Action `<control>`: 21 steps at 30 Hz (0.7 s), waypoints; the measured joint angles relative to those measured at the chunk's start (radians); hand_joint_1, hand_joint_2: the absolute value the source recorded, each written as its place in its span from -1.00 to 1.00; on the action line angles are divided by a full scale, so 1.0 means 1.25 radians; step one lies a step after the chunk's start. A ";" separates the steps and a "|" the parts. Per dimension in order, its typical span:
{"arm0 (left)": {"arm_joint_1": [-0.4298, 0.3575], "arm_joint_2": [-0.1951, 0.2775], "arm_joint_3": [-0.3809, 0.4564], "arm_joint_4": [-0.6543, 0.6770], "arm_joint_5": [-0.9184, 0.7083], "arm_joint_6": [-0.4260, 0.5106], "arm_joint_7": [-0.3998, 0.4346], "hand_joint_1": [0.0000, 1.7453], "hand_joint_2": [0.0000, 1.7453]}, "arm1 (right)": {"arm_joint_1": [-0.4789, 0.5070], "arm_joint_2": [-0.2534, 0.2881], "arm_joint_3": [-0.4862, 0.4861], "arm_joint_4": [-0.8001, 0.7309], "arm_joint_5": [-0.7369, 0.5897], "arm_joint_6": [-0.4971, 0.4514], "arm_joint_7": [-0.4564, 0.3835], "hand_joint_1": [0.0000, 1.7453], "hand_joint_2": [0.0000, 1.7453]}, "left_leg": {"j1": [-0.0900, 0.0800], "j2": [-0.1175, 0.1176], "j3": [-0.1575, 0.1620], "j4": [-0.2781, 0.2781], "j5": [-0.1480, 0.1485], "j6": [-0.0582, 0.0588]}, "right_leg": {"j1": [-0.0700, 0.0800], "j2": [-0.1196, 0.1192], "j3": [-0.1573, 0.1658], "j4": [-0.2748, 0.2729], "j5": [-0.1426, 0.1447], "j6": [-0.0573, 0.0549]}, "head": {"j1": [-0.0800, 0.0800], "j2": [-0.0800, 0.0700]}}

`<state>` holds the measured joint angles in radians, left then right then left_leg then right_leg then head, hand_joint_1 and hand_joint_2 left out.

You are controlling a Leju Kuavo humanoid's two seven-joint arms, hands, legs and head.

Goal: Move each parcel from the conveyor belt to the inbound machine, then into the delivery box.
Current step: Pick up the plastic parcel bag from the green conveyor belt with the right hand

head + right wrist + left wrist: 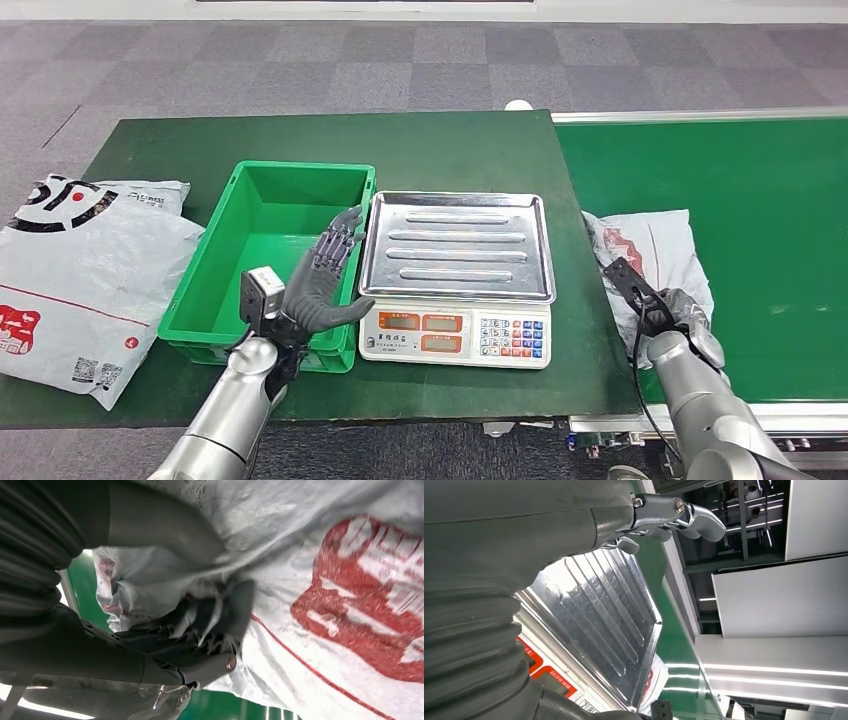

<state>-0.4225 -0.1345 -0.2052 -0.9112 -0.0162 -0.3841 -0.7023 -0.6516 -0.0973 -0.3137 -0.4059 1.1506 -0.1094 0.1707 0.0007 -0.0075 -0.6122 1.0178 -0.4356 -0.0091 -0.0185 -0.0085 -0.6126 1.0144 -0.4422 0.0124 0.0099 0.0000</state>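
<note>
Parcel (655, 250), lower right: soft, light, slippery poly mailer; right hand (672, 308) clutched its bunched near edge. Left hand (325, 275) spread, empty.

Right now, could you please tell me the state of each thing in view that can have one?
Green bin: empty, upright.
Scale tray: bare.
Parcel on the belt: gripped by the right hand.
Left hand: open, holding nothing, raised between bin and scale.
Parcels on the table's left end: lying flat, untouched.
</note>
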 joint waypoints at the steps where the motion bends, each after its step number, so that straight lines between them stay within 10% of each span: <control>1: -0.002 0.000 0.000 0.003 -0.001 -0.001 0.000 -1.00 1.00 | 0.000 -0.001 0.000 0.000 0.000 -0.002 -0.003 1.00 1.00 | 0.000 0.000 0.000 0.000 0.000 0.000 | 0.000 0.000 0.000 0.000 0.000 0.000 | 0.000 0.000; 11: -0.003 -0.003 0.000 0.010 -0.002 -0.004 0.000 -1.00 1.00 | 0.018 -0.004 0.000 -0.021 -0.036 -0.079 -0.088 1.00 1.00 | 0.000 0.000 0.000 0.000 0.000 0.000 | 0.000 0.000 0.000 0.000 0.000 0.000 | 0.000 0.000; 21: 0.007 -0.003 0.000 -0.003 -0.002 -0.004 0.000 -1.00 1.00 | 0.061 0.016 -0.010 -0.139 -0.163 -0.253 -0.336 1.00 1.00 | 0.000 0.000 0.000 0.000 0.000 0.000 | 0.000 0.000 0.000 0.000 0.000 0.000 | 0.000 0.000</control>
<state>-0.4134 -0.1386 -0.2052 -0.9151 -0.0189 -0.3891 -0.7023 -0.5747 -0.0775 -0.3267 -0.5794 0.9469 -0.4259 -0.2496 0.0006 -0.0077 -0.6127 1.0177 -0.4358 -0.0091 -0.0185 -0.0086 -0.6129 1.0145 -0.4423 0.0124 0.0099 0.0000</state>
